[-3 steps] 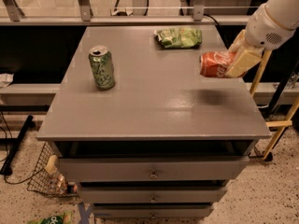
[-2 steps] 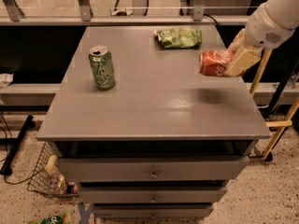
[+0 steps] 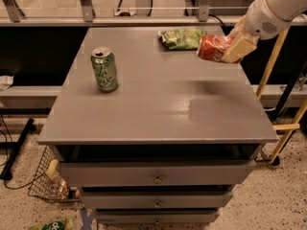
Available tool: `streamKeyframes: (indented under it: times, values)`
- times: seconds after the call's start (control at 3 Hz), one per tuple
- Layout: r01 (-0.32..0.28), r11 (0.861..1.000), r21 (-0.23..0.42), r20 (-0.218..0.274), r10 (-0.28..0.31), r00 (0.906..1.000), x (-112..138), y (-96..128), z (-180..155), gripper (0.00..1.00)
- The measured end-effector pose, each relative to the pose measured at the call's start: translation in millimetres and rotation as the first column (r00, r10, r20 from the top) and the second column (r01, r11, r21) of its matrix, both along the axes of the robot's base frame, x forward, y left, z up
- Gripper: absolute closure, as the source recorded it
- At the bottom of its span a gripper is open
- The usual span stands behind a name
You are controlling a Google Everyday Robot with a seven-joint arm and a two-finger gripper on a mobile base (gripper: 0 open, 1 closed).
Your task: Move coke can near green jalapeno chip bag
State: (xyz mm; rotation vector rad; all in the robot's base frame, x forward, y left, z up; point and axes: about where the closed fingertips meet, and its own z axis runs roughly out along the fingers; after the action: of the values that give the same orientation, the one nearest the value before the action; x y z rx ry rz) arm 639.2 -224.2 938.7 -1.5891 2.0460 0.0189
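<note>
Gripper: the gripper (image 3: pixel 225 49) on the white arm (image 3: pixel 278 6) hangs over the far right corner of the counter, raised off the surface.
Fingers: the beige fingers (image 3: pixel 237 48) are clenched on the coke can. One finger lies across the can's right end, on the side toward the viewer. The other finger is hidden behind the can.
Coke can: the red aluminium coke can (image 3: pixel 211 47) is held on its side in the air. Its left end sticks out of the fingers toward the chip bag. It does not touch the counter, and a soft shadow (image 3: pixel 211 87) falls on the surface below it.
Chip bag: the small wrinkly green foil jalapeno chip bag (image 3: pixel 182 37) lies flat near the far edge, just left of the held can and a little farther back.
Green can: a green aluminium soda can (image 3: pixel 104 69) stands upright near the left edge, well apart from the bag and the coke can.
Counter: the grey flat-topped counter (image 3: pixel 144 114) has drawers (image 3: pixel 156 176) below its front edge.
Writing: white script shows on the coke can but only in part. The pale print on the green can and the yellowish print on the bag cannot be read.
Floor: a wire basket (image 3: pixel 45 186) sits by the counter's near left corner.
</note>
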Motion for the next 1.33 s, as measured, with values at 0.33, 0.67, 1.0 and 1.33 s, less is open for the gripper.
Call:
streamKeyframes:
  times: [0.33,0.67,1.0,1.33]
  values:
    - [0.060,0.998,0.008,0.041,-0.060,0.9973,34.3,9.8,9.2,1.00]
    - [0.122,0.992,0.013,0.032,-0.123,0.9919,66.4,19.0,-0.4,1.00]
    - [0.171,0.984,0.044,0.012,-0.172,0.9851,88.7,32.5,-13.6,1.00]
    - [0.217,0.974,0.064,-0.013,-0.217,0.9761,107.0,45.2,-27.9,1.00]
